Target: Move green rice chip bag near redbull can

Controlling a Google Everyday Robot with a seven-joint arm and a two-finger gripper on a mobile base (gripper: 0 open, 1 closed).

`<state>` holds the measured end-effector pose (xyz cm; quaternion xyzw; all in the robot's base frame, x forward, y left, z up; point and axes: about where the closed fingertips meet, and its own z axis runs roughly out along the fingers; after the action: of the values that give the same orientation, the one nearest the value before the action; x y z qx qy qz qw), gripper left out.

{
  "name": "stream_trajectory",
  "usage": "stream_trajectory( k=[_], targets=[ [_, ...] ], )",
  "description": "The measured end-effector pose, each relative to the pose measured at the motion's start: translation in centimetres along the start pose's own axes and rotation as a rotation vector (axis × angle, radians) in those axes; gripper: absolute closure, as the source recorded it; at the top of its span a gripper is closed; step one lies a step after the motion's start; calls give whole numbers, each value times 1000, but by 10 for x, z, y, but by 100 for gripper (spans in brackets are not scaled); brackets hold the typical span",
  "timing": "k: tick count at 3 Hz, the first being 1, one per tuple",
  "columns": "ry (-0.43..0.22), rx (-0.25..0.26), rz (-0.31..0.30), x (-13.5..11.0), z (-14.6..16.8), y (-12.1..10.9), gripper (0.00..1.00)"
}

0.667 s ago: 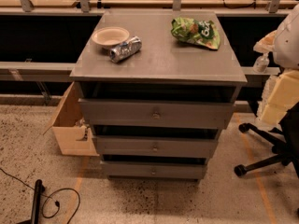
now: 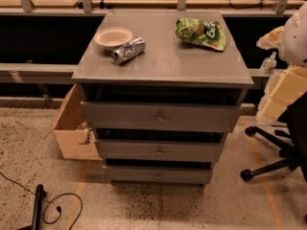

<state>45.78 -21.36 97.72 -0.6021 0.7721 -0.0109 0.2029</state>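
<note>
Camera view: bowl beside can, end effector at right edge.

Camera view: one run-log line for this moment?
chip bag: cabinet top, right rear | can: lying beside bowl, left | apart | tool: at right edge of view

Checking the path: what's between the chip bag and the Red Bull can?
Camera view: only bare cabinet top between chip bag and can; tool at right edge of view.

bowl and can left on cabinet, bag right (pincer at right edge of view)
</note>
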Motion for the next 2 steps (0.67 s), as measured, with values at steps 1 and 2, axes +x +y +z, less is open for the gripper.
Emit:
stream_trajectory(
  k=[1, 2],
  targets=[
    [-200, 58, -4, -13, 19, -41, 0],
    [-390, 144, 117, -12, 52, -75, 0]
  ],
)
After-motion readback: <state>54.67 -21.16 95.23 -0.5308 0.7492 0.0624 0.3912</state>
